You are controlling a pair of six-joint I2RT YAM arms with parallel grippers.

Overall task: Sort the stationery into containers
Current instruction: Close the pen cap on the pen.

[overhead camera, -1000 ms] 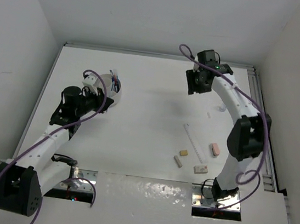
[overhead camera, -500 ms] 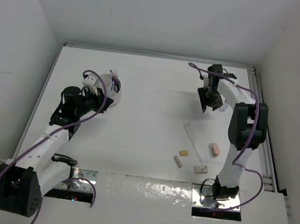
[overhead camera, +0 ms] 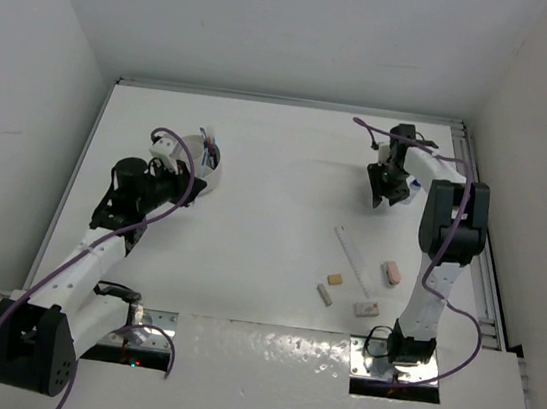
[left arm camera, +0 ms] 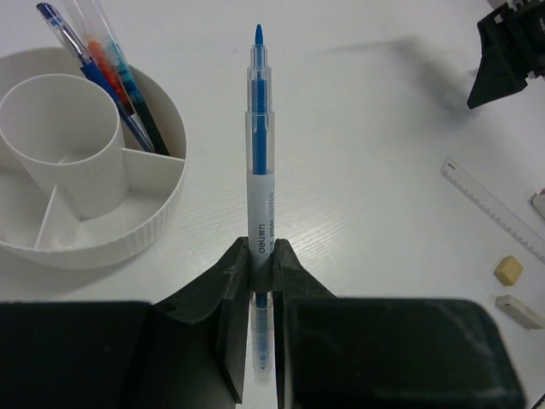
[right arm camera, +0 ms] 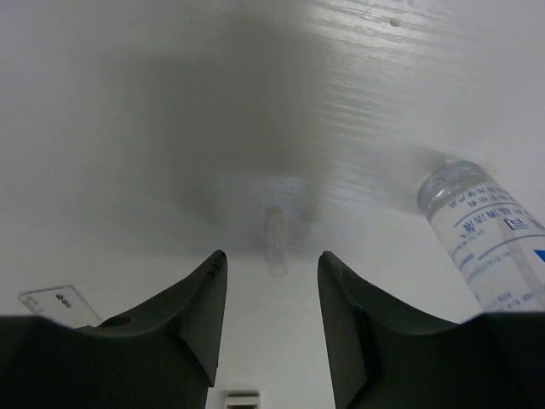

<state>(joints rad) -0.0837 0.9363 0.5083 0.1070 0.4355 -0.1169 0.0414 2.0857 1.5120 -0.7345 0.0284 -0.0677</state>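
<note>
Overall: flat white bench (overhead camera: 279, 165), enclosed by plain white walls (overhead camera: 277, 23).

Left pincer (left arm camera: 260, 256): clamped tight on a clear-barrelled blue pen (left arm camera: 257, 153), tip pointing away, just beside the round white ribbed tub (left arm camera: 102, 243). One outer compartment of the tub holds blue and orange pens (left arm camera: 102, 68).

Right pincer (right arm camera: 272, 260): partly open, gripping nothing, over a small pale stub (right arm camera: 276, 247) too blurred to identify.

Clear labelled bottle (right arm camera: 481, 239): cut off at the frame edge.

Clear ruler (overhead camera: 351, 258), tan eraser (overhead camera: 335, 278) and pink eraser (overhead camera: 392, 272): loose on the bench.
</note>
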